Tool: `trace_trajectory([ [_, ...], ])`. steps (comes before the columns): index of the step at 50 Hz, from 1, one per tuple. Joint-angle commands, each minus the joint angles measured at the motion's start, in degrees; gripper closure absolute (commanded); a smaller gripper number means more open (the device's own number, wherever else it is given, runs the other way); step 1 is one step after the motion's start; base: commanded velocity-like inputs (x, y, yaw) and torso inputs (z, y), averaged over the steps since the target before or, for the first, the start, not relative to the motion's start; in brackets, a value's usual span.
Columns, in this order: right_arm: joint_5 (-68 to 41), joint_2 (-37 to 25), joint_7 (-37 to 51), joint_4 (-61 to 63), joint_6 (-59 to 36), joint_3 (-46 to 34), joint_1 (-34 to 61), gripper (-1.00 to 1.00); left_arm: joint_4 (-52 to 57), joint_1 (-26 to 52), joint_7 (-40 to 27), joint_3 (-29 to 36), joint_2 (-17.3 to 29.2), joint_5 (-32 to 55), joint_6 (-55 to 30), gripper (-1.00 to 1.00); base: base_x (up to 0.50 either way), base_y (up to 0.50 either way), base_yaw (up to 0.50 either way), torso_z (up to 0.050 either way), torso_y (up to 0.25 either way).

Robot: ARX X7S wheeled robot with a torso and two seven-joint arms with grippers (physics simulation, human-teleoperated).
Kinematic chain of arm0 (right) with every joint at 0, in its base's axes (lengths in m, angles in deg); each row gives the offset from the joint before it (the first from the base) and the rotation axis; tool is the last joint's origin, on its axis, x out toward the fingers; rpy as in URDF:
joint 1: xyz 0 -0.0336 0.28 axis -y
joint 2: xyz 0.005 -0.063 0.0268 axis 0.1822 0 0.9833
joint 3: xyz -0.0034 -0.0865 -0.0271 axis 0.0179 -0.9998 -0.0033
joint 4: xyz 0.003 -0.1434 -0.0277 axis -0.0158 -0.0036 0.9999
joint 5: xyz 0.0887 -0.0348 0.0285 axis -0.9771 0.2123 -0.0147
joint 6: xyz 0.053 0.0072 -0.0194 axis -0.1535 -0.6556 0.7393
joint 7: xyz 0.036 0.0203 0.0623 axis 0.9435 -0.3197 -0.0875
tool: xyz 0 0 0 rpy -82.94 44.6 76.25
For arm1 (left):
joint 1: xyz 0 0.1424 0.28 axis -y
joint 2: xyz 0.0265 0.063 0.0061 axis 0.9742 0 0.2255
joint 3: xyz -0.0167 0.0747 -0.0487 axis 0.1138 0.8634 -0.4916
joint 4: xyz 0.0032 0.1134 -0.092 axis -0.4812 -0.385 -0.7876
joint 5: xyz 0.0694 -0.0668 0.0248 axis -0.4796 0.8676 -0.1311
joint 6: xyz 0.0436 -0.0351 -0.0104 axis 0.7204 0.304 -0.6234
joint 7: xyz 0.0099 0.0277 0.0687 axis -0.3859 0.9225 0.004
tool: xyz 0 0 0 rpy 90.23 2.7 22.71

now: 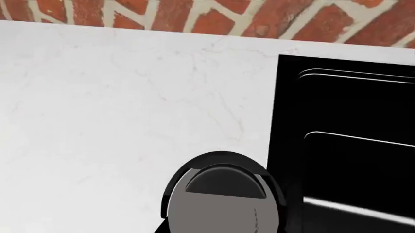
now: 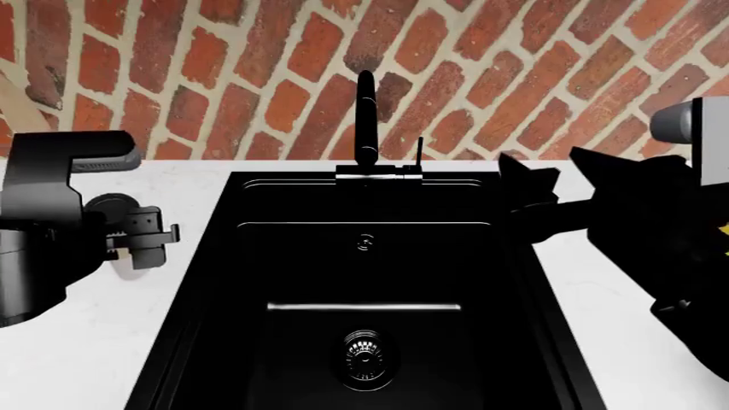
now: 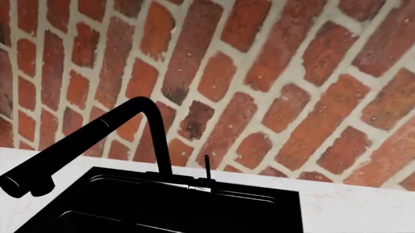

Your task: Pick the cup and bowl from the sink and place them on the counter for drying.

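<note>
The cup [image 1: 224,206], grey in shade with a flat black lid, stands upright right in front of my left wrist camera. It is over the white counter [image 1: 116,107], just beside the rim of the black sink [image 1: 343,145], and fills the space between the jaws. In the head view my left gripper [image 2: 148,235] hangs over the counter left of the sink [image 2: 364,282]. The basin holds only its drain [image 2: 364,354]. The bowl is out of view. My right gripper [image 2: 527,181] hovers at the sink's right rim, its two tips apart and holding nothing.
The black faucet [image 2: 366,120] rises at the back of the basin, and its spout [image 3: 84,141] crosses the right wrist view. A red brick wall [image 2: 513,77] backs the counter. A sliver of something yellow [image 2: 723,229] shows behind my right arm.
</note>
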Motion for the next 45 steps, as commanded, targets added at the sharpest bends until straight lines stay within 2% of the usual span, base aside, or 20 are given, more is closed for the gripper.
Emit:
trace_trajectory([
  [1, 0.1, 0.4, -0.1, 0.0, -0.6, -0.7, 0.2, -1.0, -1.3, -2.5, 1.2, -1.3, 4.6, -1.1, 0.7, 1.0, 0.0, 0.0, 0.0, 0.0, 0.0],
  [11, 0.3, 1.4, -0.4, -0.3, -1.0, -1.5, 0.8, -1.0, 0.0, -9.9, 2.5, -3.9, 6.2, -1.3, 4.4, 1.0, 0.0, 0.0, 0.0, 0.0, 0.0],
  [29, 0.7, 1.6, -0.6, 0.0, -0.3, -1.5, -0.8, -1.0, 0.5, -16.8, 4.8, -5.5, 6.4, -0.5, 7.5, 1.0, 0.0, 0.0, 0.0, 0.0, 0.0],
  [36, 0.7, 1.5, -0.6, 0.1, -0.1, -1.4, -1.2, -1.0, -0.1, -16.7, 5.8, -5.6, 7.1, -0.8, 7.4, 1.0, 0.0, 0.0, 0.0, 0.0, 0.0],
  [37, 0.7, 1.5, -0.7, 0.1, -0.1, -1.4, -1.2, -1.0, -0.2, -16.4, 5.9, -5.6, 7.2, -0.7, 7.3, -1.0, 0.0, 0.0, 0.0, 0.0, 0.0],
  [45, 0.8, 1.8, -0.9, 0.2, 0.2, -1.5, -1.6, -1.0, -0.8, -12.8, 3.9, -4.4, 6.4, -0.2, 7.2, -1.0, 0.0, 0.0, 0.0, 0.0, 0.0],
])
